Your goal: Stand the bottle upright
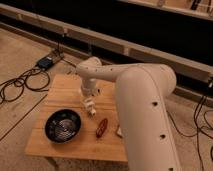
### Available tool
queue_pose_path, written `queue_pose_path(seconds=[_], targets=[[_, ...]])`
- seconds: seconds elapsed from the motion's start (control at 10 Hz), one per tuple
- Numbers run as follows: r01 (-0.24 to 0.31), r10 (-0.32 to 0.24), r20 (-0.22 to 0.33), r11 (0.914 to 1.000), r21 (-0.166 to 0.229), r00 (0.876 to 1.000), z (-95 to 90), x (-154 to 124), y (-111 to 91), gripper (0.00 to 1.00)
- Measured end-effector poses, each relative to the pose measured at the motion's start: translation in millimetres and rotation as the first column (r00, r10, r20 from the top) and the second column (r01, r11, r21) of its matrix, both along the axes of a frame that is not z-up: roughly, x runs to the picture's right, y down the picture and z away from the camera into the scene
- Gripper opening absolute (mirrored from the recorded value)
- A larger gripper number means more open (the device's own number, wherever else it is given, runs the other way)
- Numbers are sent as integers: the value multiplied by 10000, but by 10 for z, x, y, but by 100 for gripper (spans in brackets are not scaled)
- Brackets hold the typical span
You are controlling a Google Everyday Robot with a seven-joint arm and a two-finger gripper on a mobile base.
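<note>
The small bottle (92, 111), pale with a white end, is on the wooden table (55, 145) near its middle, right under the tip of my gripper. I cannot tell whether it stands or leans. My gripper (89, 103) points down from the white arm and is at the bottle's top, touching or nearly touching it. The arm fills the right side of the view and hides the table's right part.
A black bowl (63, 125) sits at the table's front left. A reddish-brown oblong object (102, 127) lies to its right. A white object (119, 131) peeks out beside the arm. Cables (20, 82) and a blue box (46, 62) lie on the floor at the left.
</note>
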State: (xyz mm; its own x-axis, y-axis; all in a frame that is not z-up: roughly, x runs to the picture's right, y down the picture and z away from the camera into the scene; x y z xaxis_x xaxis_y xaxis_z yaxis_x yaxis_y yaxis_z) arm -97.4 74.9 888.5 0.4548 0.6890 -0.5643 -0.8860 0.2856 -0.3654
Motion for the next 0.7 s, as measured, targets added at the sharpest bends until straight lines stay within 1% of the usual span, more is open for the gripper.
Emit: queue_pose_path(seconds=[0.2,0.7], targets=[[348,-343,154,9987,-359,9993,108,-73,-26,65],[624,-626,-5,9953,-741,9980,248,-133,-20,65]])
